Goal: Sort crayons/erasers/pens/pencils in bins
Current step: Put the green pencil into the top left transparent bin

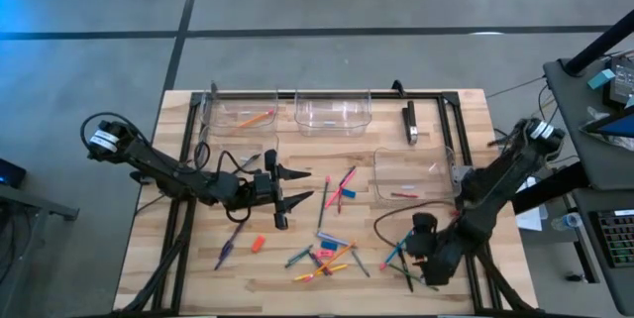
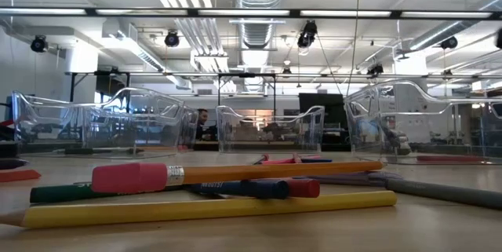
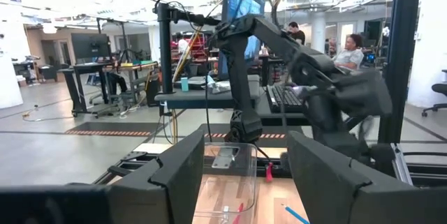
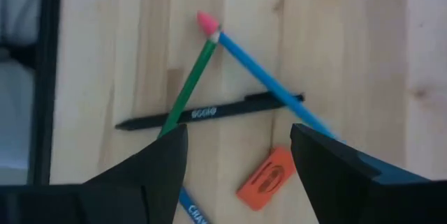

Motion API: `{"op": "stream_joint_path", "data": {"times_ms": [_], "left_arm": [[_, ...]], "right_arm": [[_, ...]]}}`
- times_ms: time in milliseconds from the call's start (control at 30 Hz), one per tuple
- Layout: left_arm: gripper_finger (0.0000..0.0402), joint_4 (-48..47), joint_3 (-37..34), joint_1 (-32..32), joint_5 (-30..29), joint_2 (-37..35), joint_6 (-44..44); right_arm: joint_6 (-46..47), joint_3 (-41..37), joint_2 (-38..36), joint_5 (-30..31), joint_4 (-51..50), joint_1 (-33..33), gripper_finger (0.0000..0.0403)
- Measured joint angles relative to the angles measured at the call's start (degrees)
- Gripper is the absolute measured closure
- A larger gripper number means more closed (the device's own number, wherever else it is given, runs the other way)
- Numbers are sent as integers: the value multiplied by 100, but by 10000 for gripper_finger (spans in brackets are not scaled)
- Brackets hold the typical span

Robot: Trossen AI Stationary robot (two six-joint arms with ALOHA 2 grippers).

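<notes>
The right gripper [image 1: 413, 262] points down over a black pen [image 4: 209, 112] on the counter [image 1: 178, 268], jaws released. The left gripper [image 1: 295, 199] hovers level, jaws spread, empty. One bin [image 1: 243, 112] holds an orange pencil [image 1: 255, 118].

Wood table, clear plastic bins, matt black fingers

Table [image 1: 198, 259] is pale butcher-block wood, smooth with visible grain. The bins [image 1: 332, 112], upper middle of the high view, are glossy see-through plastic. The black pen [image 4: 209, 112] looks satin plastic, the orange eraser [image 4: 269, 178] dull rubbery.

Grey concrete floor [image 1: 396, 1]; ceiling ducts [image 2: 255, 28]
</notes>
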Motion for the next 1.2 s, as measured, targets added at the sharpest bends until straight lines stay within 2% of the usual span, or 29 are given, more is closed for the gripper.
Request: {"op": "stream_joint_path", "data": {"times_ms": [300, 533, 867, 1200], "left_arm": [[212, -12, -2, 0, 0, 0, 0], [212, -43, -2, 0, -2, 0, 0], [212, -85, -2, 0, -2, 0, -2], [212, -95, -2, -1, -4, -1, -4]], "right_arm": [[1030, 156, 726, -134, 440, 671, 163], [944, 163, 1142, -129, 1006, 732, 163], [942, 166, 1606, -100, 1014, 731, 163], [969, 172, 1655, -46, 1009, 731, 172]]}}
